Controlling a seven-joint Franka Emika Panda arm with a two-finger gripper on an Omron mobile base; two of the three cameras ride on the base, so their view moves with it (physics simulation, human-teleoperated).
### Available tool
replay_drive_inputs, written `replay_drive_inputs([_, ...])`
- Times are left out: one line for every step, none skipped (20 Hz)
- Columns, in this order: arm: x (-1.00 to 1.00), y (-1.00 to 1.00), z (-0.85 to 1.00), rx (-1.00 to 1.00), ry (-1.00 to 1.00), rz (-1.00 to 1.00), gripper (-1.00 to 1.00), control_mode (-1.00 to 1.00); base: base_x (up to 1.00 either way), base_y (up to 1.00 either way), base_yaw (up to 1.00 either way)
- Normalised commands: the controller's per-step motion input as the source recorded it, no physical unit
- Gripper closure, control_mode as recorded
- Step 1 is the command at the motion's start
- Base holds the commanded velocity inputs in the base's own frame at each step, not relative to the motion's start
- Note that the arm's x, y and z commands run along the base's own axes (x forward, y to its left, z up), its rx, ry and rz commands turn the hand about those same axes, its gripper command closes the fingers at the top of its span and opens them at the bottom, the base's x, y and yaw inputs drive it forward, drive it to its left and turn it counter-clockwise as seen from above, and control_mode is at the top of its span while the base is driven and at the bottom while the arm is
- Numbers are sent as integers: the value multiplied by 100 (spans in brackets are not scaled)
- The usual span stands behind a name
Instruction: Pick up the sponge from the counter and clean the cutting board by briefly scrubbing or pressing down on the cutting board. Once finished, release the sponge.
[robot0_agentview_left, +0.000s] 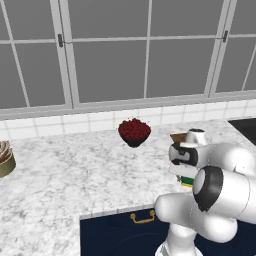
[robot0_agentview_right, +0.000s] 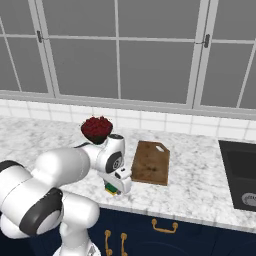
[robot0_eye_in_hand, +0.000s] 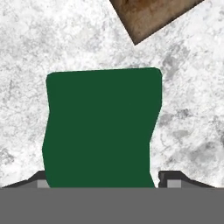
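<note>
Sponge (robot0_eye_in_hand: 101, 127) sits right between our fingertips (robot0_eye_in_hand: 173, 178) in the hand view, green side up, flat on the counter (robot0_eye_in_hand: 192, 131) with a corner of the cutting board (robot0_eye_in_hand: 151, 15) just beyond it. From the right base view we can see the gripper (robot0_agentview_right: 114, 189) down low at the counter's front edge, with the yellow layer peeking out underneath it. The fingers flank the sponge on both sides, partly closed in, but we honestly can't tell if they've got a real grip on it or are just brushing its sides.

What worries us — the sponge's edges look pinched and wavy, so it's soft. If the fingers only catch the top green layer, it could squirt out or stay behind on the lift. It's also close to the counter's front edge, so a nudge could knock it off — and then no scrubbing the board.
</note>
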Motion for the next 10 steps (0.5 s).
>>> replay_drive_inputs([0, 0, 0, 0, 0, 0, 100, -100, 0, 0, 0])
replay_drive_inputs([0, 0, 0, -1, 0, 0, 100, -100, 0, 0, 0])
replay_drive_inputs([0, 0, 0, 0, 0, 0, 100, -100, 0, 0, 0])
replay_drive_inputs([0, 0, 0, 0, 0, 0, 100, -100, 0, 0, 0])
replay_drive_inputs([0, 0, 0, 0, 0, 0, 100, -100, 0, 0, 0])
replay_drive_inputs([0, -12, 0, 0, -1, 0, 100, -100, 0, 0, 0])
replay_drive_inputs([0, -32, 21, 4, -1, -5, 100, -100, 0, 0, 0])
replay_drive_inputs([1, -45, 51, 9, -5, -7, 100, -100, 0, 0, 0])
replay_drive_inputs([15, -47, 76, 9, 0, -11, 100, -100, 0, 0, 0])
replay_drive_inputs([34, -43, 83, 8, 0, -13, 100, -100, 0, 0, 0])
